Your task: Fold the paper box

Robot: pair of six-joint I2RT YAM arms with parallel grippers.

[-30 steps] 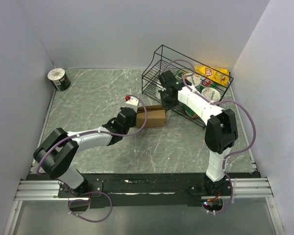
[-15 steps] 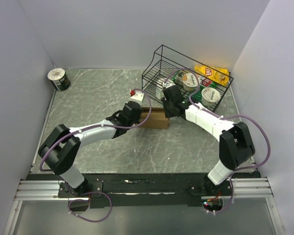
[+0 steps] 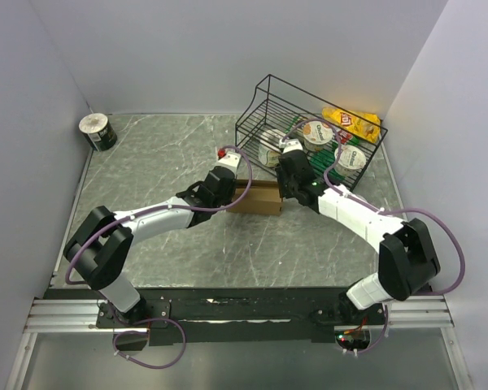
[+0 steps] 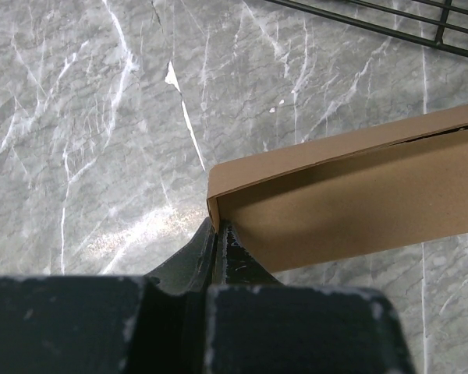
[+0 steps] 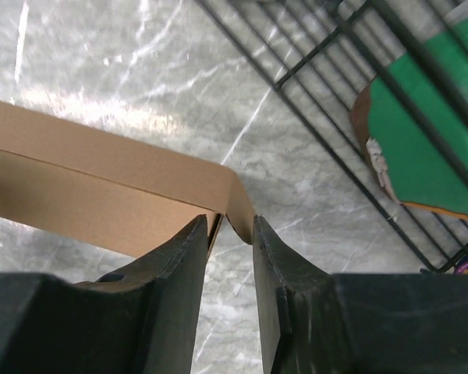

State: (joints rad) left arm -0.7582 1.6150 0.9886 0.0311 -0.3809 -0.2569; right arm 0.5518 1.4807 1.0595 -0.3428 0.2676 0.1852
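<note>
Left gripper [image 4: 217,234]: fingers were drawn together, with the thin end wall of the paper box [image 4: 359,195] pinched between the tips at its near left corner. No gap showed between the pads.

Right gripper [image 5: 230,234]: fingers stood a narrow way apart, and the folded cardboard at the box's opposite end stood between them with space left. I read that as the fingers still closing around that end corner.

The box sat on the grey marbled table [image 3: 146,162] near the middle, running left to right between my two wrists. It was plain brown. A seam showed along the upper edge of its long side in the left wrist view.

A black wire basket [image 3: 260,106] stood tilted just beyond the box on the right side, its bars near my right fingers. It held round lidded cups [image 3: 317,132]. A yellow snack bag [image 3: 354,123] lay at its far right edge.

A lidded tub sat in the far left corner, well apart from everything else.
</note>
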